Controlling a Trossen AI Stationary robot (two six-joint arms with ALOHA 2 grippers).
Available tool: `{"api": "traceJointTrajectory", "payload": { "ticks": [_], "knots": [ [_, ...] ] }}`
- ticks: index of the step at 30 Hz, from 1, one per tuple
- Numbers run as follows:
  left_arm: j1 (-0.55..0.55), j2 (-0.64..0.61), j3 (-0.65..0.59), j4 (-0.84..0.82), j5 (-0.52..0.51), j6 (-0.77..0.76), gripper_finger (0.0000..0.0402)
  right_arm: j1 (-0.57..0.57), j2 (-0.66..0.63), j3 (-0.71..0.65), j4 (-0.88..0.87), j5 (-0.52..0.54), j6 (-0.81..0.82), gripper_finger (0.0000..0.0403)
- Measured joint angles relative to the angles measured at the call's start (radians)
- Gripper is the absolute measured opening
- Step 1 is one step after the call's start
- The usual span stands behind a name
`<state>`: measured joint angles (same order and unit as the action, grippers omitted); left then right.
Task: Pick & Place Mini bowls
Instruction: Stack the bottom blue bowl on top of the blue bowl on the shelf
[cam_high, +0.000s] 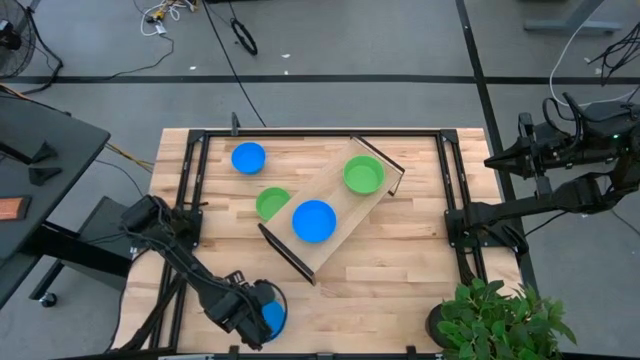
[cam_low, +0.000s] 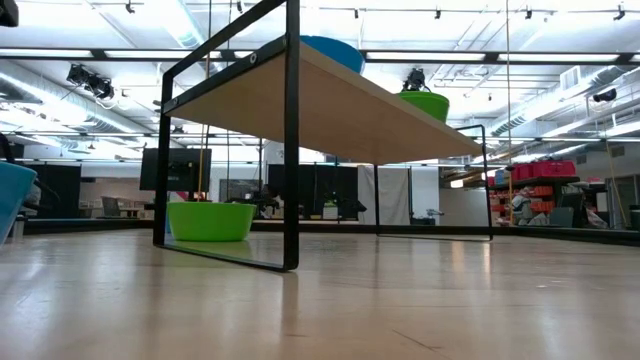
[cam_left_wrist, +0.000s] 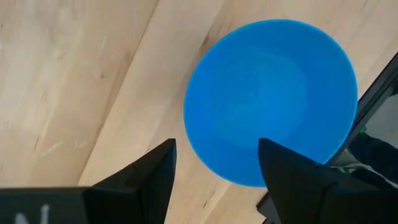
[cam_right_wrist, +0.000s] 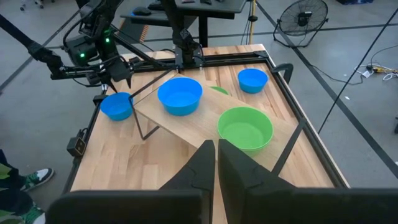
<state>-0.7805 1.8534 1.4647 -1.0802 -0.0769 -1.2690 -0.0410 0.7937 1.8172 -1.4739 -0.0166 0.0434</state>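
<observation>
A blue mini bowl (cam_left_wrist: 270, 99) sits on its base on the table near the front left corner (cam_high: 274, 314). My left gripper (cam_left_wrist: 216, 144) hangs open just above it, pointing down, one finger over the bowl's hollow and one outside its rim, clear of the bowl in the right wrist view (cam_right_wrist: 116, 106). A blue bowl (cam_high: 314, 221) and a green bowl (cam_high: 363, 175) stand on the raised wooden tray (cam_high: 335, 195). Another green bowl (cam_high: 270, 203) sits on the table partly under the tray. A third blue bowl (cam_high: 248, 158) stands at the far left. My right gripper (cam_right_wrist: 216, 163) is shut and held high at the table's right edge.
The tray is a board on a black wire frame (cam_low: 290, 150) lying slantwise across the table's middle, with room beneath it. Black rails (cam_high: 190, 190) run along the table's left, far and right sides. A potted plant (cam_high: 495, 320) stands at the near right corner.
</observation>
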Motion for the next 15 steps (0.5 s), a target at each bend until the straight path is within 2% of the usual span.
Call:
{"api": "traceJointTrajectory", "payload": {
  "ticks": [7, 15],
  "knots": [
    [0.022, 0.014, -0.004, 0.009, 0.017, 0.053, 0.0231, 0.000, 0.000, 0.000, 0.000, 0.000, 0.000, 0.0023],
    [0.041, 0.014, -0.094, 0.041, 0.089, 0.137, 0.0231, 0.000, 0.000, 0.000, 0.000, 0.000, 0.000, 0.0023]
  ]
}}
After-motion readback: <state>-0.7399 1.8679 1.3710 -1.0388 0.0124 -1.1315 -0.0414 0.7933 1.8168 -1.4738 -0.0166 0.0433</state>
